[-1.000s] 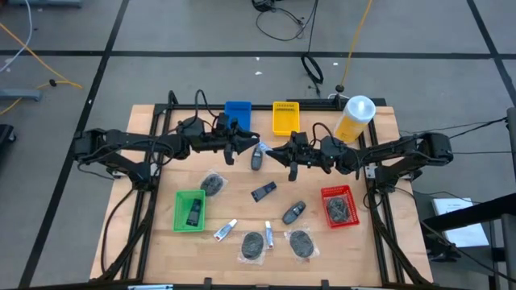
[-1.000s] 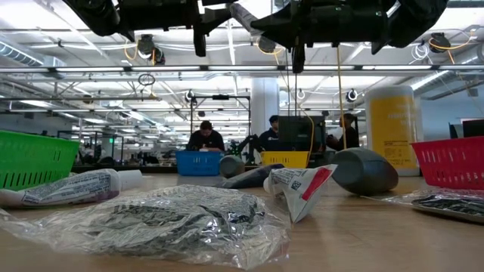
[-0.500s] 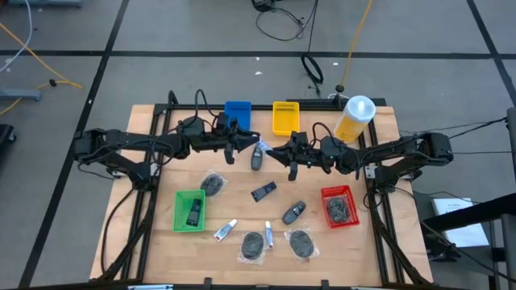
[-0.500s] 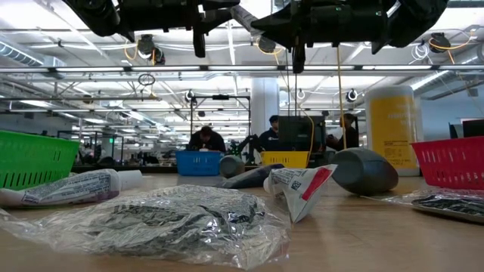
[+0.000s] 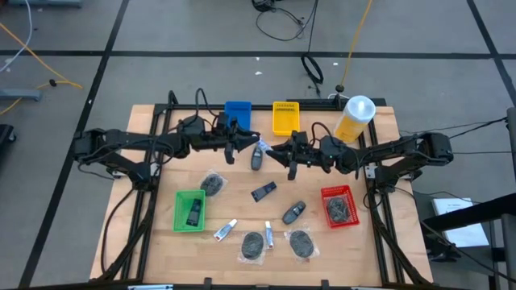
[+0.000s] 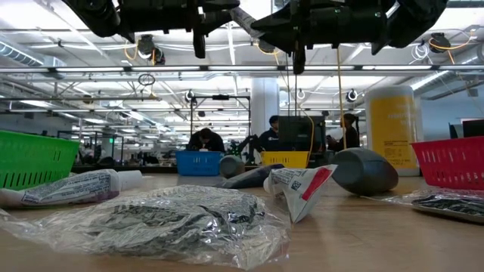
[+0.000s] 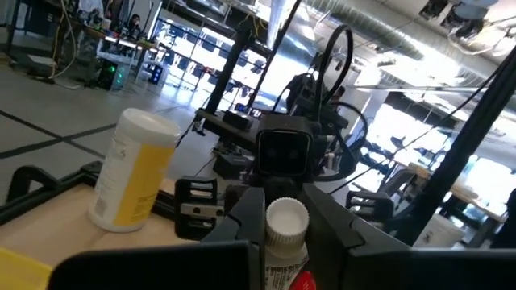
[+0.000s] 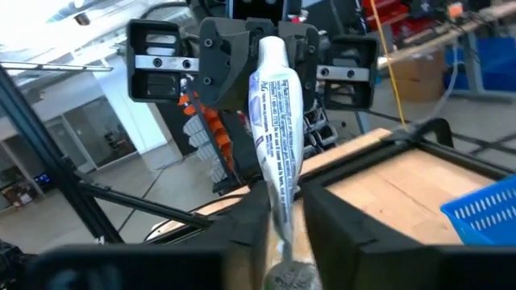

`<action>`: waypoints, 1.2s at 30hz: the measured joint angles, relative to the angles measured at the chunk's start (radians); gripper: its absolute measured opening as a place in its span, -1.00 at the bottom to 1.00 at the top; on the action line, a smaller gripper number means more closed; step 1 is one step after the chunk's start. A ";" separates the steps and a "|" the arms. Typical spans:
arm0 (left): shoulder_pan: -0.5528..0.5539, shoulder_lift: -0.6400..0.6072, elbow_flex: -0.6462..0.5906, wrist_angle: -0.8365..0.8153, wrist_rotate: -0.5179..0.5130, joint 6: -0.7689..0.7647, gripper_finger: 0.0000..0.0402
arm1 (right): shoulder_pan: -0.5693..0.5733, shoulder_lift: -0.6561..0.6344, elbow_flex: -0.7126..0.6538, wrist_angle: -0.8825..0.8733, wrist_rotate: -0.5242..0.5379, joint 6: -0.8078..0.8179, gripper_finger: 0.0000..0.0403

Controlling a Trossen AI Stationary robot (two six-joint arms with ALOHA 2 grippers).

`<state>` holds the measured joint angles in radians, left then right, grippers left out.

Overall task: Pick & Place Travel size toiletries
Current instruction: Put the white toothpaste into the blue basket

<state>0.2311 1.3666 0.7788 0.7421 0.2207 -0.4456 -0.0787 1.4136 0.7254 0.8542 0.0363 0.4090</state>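
Note:
One white squeeze tube with bluish print point(image 8: 272, 121) is held in the air between my two grippers, high above the table's middle; it also shows in the high view point(image 5: 260, 148) and the low view point(image 6: 243, 19). My left gripper point(image 5: 244, 143) is shut on its cap end. My right gripper point(image 5: 279, 153) is opening around its flat end; the white cap point(image 7: 286, 221) shows between the left fingers. Two more white tubes point(image 5: 225, 229) point(image 5: 268, 234) lie flat on the table near the front. My left gripper pinches the tube's cap end point(image 8: 270, 56) between its two fingers, coming level from the table's left. The tube runs on along the fingers toward the right arm, lifted clear of the table. My right gripper has the tube's flat crimped end between its two fingers, coming level from the table's right, along the tube. The tube is clear of the table, spanning the gap between the two grippers.
Blue bin point(image 5: 238, 113) and yellow bin point(image 5: 285, 118) stand at the far edge beside a yellow canister point(image 5: 355, 118). A green bin point(image 5: 189, 209) is front left, a red bin point(image 5: 339, 205) right. Dark grey objects point(image 5: 264, 192) and bagged items point(image 5: 252, 244) lie between.

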 joint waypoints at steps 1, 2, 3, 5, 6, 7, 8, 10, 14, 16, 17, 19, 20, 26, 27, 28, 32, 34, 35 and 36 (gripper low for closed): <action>0.010 -0.001 0.000 -0.012 0.000 0.001 -0.79 | -0.002 0.000 0.000 -0.009 0.008 0.013 -0.52; 0.023 -0.007 0.000 -0.035 0.001 0.002 -0.79 | -0.005 0.000 0.000 -0.019 0.018 0.028 -0.44; 0.036 -0.012 0.000 -0.057 0.008 0.002 -0.79 | -0.009 0.000 0.000 -0.031 0.023 0.043 -0.35; 0.060 -0.023 0.000 -0.095 0.022 0.003 -0.79 | -0.022 0.000 0.000 -0.052 0.020 0.064 -0.21; 0.072 -0.030 0.000 -0.120 0.030 0.003 -0.79 | -0.027 0.000 0.000 -0.060 0.019 0.072 -0.14; 0.084 -0.039 0.000 -0.143 0.040 0.007 -0.77 | -0.033 0.000 0.000 -0.065 0.019 0.076 -0.09; 0.097 -0.048 0.000 -0.162 0.048 0.017 -0.76 | -0.037 0.000 0.000 -0.069 0.017 0.076 -0.04; 0.125 -0.065 0.000 -0.192 0.049 0.053 -0.73 | -0.044 0.000 0.000 -0.076 0.015 0.077 0.04; 0.218 -0.091 0.000 -0.324 0.044 0.123 -0.78 | -0.051 -0.001 0.000 -0.077 0.013 0.077 0.10; 0.274 -0.091 0.000 -0.394 0.035 0.136 -0.78 | -0.052 -0.001 0.000 -0.082 0.013 0.077 0.11; 0.302 -0.090 0.000 -0.433 0.029 0.137 -0.78 | -0.052 -0.001 0.000 -0.082 0.013 0.077 0.11; 0.355 -0.087 0.000 -0.494 0.016 0.137 -0.76 | -0.048 -0.001 0.000 -0.081 0.012 0.082 0.09; 0.376 -0.079 0.000 -0.511 0.012 0.137 -0.74 | -0.045 -0.001 0.000 -0.081 0.012 0.090 0.08; 0.457 -0.017 0.000 -0.539 -0.003 0.130 -0.73 | -0.038 -0.001 0.000 -0.081 -0.011 0.103 0.06; 0.465 -0.003 0.000 -0.540 -0.014 0.127 -0.75 | -0.038 -0.001 0.000 -0.081 -0.014 0.104 0.06; 0.470 0.010 0.000 -0.546 -0.023 0.123 -0.77 | -0.038 -0.001 0.000 -0.082 -0.014 0.104 0.06; 0.482 0.054 0.000 -0.542 -0.075 0.123 -0.78 | -0.037 -0.001 0.000 -0.084 -0.015 0.104 0.05; 0.491 0.072 0.000 -0.545 -0.082 0.122 -0.72 | -0.037 -0.001 0.000 -0.085 -0.015 0.104 0.05; 0.496 0.080 0.000 -0.547 -0.083 0.116 -0.68 | -0.037 -0.001 0.000 -0.085 -0.015 0.104 0.05; 0.498 0.086 0.000 -0.546 -0.086 0.101 -0.65 | -0.037 -0.001 0.000 -0.088 -0.015 0.104 0.05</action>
<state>0.7294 1.4526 0.7784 0.1965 0.1348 -0.3444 -0.1162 1.4128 0.7258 0.7660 0.0216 0.5129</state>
